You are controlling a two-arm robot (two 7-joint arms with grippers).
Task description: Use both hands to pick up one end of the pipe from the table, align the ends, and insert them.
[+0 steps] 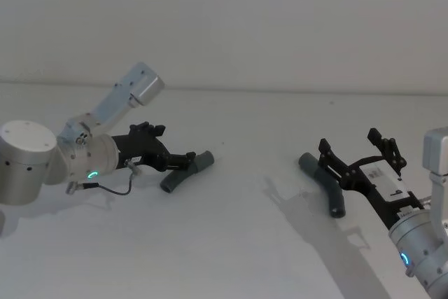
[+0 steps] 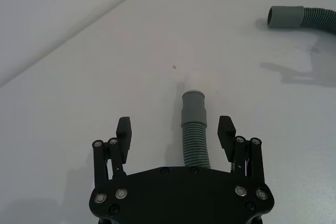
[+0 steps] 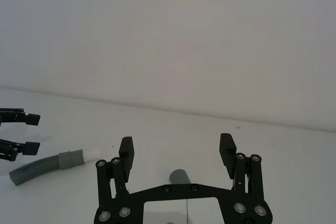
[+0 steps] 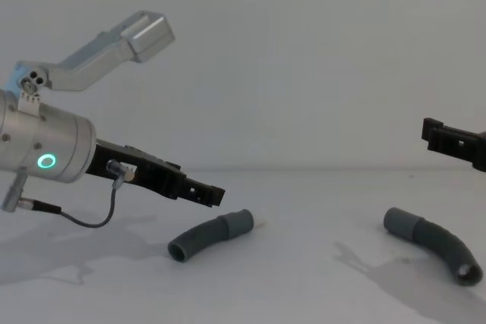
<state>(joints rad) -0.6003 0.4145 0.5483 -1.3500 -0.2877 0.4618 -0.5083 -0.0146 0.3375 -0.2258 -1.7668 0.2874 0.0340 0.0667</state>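
Two curved ribbed dark grey pieces of the pipe lie apart on the table point(image 1: 238, 243). The left piece point(image 1: 185, 171) sits below and between the spread fingers of my open left gripper point(image 1: 171, 145). In the left wrist view its grey cuff point(image 2: 193, 107) with a short white stub points away from that gripper point(image 2: 175, 124). The chest view shows this gripper point(image 4: 205, 191) hovering just above the piece point(image 4: 211, 234). My right gripper point(image 1: 348, 141) is open above the right piece point(image 1: 323, 183), whose grey cuff point(image 3: 178, 176) shows between its fingers point(image 3: 126, 150).
A plain wall point(image 1: 231, 19) rises behind the table's far edge. The left arm's silver links point(image 1: 129, 92) rise over the left side. A thin cable point(image 4: 83, 221) hangs from the left wrist. Bare table separates the two pieces.
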